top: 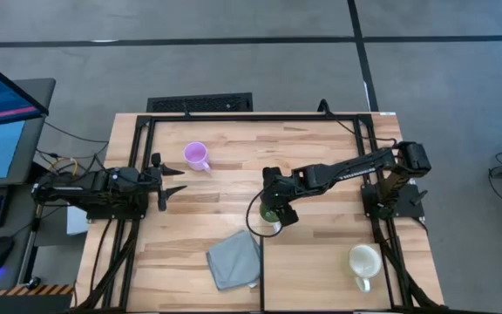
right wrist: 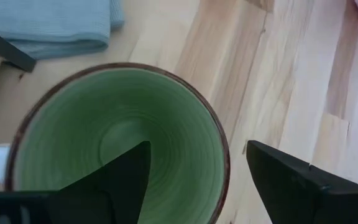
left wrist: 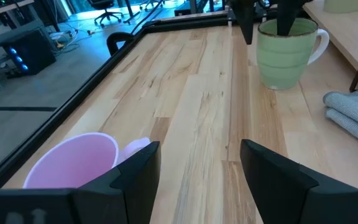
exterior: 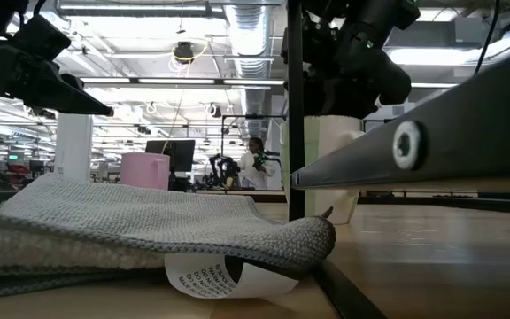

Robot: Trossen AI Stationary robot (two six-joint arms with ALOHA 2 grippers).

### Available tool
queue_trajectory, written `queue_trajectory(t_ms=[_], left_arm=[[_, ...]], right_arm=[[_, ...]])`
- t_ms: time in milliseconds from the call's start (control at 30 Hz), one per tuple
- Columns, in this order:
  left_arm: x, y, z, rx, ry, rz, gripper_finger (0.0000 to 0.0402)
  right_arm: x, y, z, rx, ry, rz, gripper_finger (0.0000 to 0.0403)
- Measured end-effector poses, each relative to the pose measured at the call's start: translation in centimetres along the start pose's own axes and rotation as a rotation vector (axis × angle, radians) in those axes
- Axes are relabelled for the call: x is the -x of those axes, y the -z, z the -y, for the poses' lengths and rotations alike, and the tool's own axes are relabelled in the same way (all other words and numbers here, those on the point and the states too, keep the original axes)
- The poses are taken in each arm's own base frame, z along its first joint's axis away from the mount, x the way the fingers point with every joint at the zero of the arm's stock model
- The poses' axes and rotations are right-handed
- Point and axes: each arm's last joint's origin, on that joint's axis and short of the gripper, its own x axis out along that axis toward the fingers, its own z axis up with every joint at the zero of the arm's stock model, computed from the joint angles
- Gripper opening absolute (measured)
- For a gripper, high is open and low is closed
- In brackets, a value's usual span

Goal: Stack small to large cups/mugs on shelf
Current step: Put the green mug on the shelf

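Nearest to the low camera lies a grey cloth [exterior: 140,226] with its printed care label sticking out. The right claw [right wrist: 194,171] is spread over the green mug [right wrist: 117,143] in the middle of the tabletop [top: 321,157], one finger inside the rim. The mug looks stiff, glazed and slippery; the rim wall is probably the best hold. Its handle is mostly cut off. The left claw [left wrist: 197,168], also spread, waits near the purple mug [top: 196,156]. The cream mug [top: 364,262] stands well apart.
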Motion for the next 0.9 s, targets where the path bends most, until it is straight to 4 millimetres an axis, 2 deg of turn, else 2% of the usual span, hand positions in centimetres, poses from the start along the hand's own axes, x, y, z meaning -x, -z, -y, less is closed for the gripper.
queue_trajectory(t_ms=[333,900], left_arm=[[0.0,0.01,0.0,0.0,0.0,-0.001,0.0213],[0.0,0.01,0.0,-0.001,0.0,-0.001,0.0213]], right_arm=[[0.01,0.11,0.03,0.0,-0.002,-0.009,0.024],[0.02,0.1,0.05,-0.002,0.0,-0.009,0.01]])
